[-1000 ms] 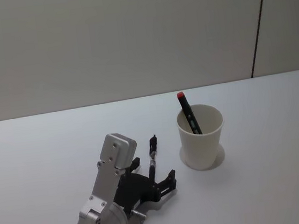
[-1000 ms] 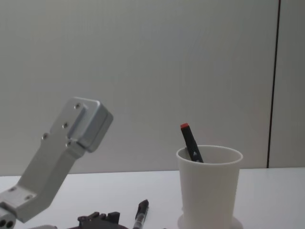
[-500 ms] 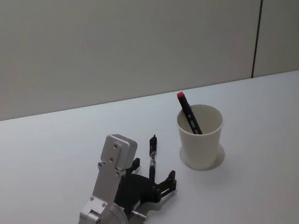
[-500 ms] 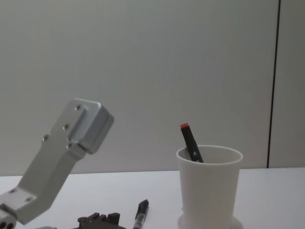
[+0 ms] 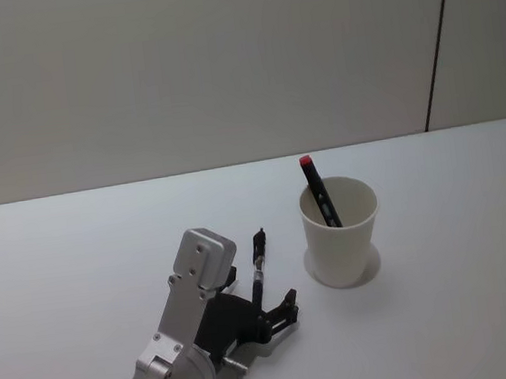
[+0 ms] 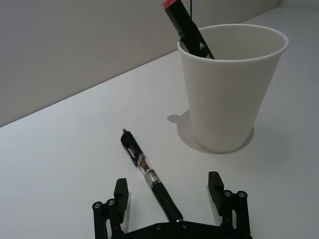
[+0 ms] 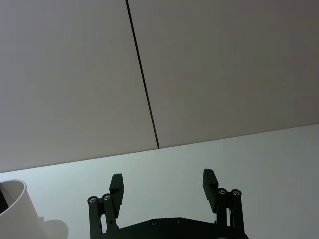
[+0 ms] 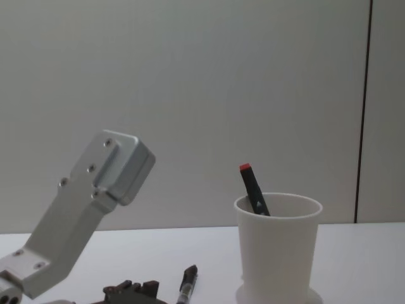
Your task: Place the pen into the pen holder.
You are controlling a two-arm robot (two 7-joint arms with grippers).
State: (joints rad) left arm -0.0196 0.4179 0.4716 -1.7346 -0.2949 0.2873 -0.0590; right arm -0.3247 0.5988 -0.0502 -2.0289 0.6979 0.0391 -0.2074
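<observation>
White paper is what the pen holder [image 5: 341, 234] is made of, and it is stood upright on the pale table [image 5: 77, 246]. The table's far edge is met by a grey wall [image 5: 175, 70] well behind the pen holder, and bare surface is left open to its left, to its right and in front of it. One pen holder is counted, with two writing tools. A dark marker with a red cap [image 5: 319, 191] is leaned inside the pen holder, its cap raised above the rim. The pen [image 6: 149, 177], black, is laid flat on the table to the left of the pen holder, apart from it. Two grippers are counted. The left gripper [image 6: 168, 184] is held low with its fingers spread wide, and the pen's near end is straddled between them without being clasped. The right gripper [image 7: 162, 178] is likewise released, held over bare table to the right of the pen holder
</observation>
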